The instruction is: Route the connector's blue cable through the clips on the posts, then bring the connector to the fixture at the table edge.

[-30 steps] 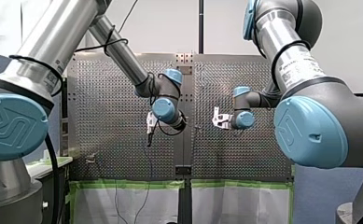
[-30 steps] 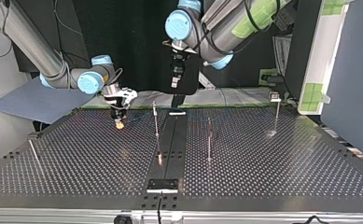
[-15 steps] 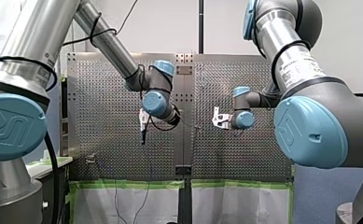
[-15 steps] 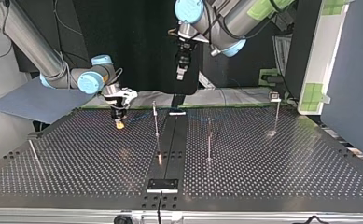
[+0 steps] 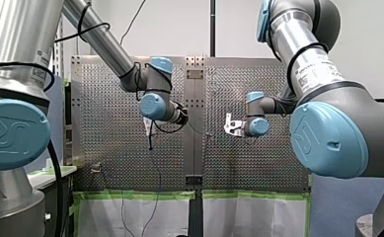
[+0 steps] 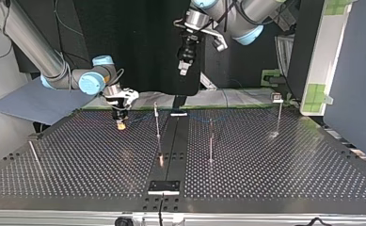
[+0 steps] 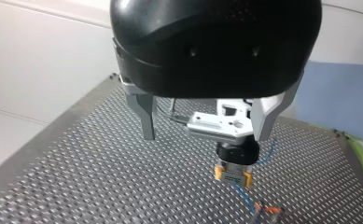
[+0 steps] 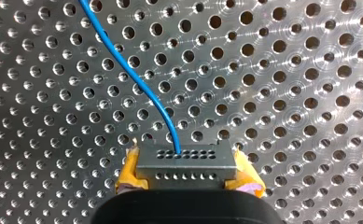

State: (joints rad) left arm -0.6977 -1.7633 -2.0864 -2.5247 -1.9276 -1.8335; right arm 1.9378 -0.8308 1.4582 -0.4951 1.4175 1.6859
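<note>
right wrist view first: what's the robot's right gripper (image 8: 186, 173) got? — a
its yellow pads (image 8: 129, 175) are clamped on the grey connector (image 8: 184, 161), one pad each side. blue cable (image 8: 146, 91) leaves the connector's holed face & curves off over the perforated table (image 8: 300, 93). — b
where's that on the table? — a
top view: twd the far edge, at the view's left, low over the surface; contact can't be made out. nearest post (image 6: 157, 123) stands near it, twd the middle. fixture (image 6: 163, 187) sits at the near edge, well apart. — b
and the left gripper (image 7: 205, 137)? — a
left wrist view: metal fingers (image 7: 146, 119) spread wide, nothing btwn them. it hangs high over the table, w/ the right gripper ahead of & below it. — b
cable's run past the post? — a
can't tell, too thin to follow in the wide views. — b
</note>
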